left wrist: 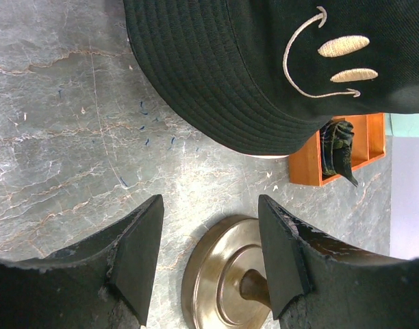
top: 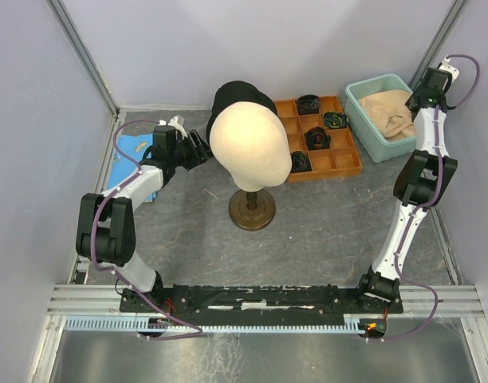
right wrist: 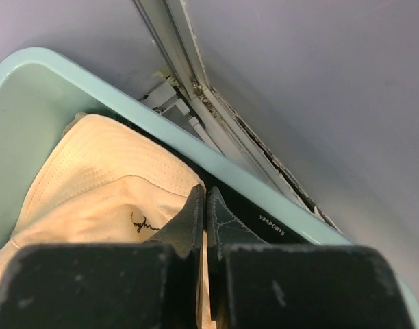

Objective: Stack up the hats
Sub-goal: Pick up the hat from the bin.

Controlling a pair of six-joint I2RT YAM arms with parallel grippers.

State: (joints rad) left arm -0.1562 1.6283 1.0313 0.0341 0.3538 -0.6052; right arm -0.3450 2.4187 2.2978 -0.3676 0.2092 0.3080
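Observation:
A black cap (top: 228, 96) with a pale smiley logo (left wrist: 333, 55) sits on the back of the cream mannequin head (top: 250, 144). My left gripper (top: 198, 148) hangs just left of the head. Its jaws (left wrist: 209, 202) are open and empty, below the cap's brim (left wrist: 223, 82) and left of the stand's brass base (left wrist: 223, 281). A tan cap (top: 391, 112) with a black scribbled emblem (right wrist: 144, 223) lies in the teal tub (top: 360, 116). My right gripper (top: 413, 104) reaches into the tub at its far side, shut (right wrist: 205, 199) on the tan cap's edge (right wrist: 113, 171).
An orange compartment tray (top: 332, 171) with dark items stands between the head and the tub. A blue sheet (top: 132, 152) lies by the left wall. The tub's rim (right wrist: 196, 147) runs close to the corner frame, and black fabric with white lettering (right wrist: 271, 225) lies beneath the tan cap.

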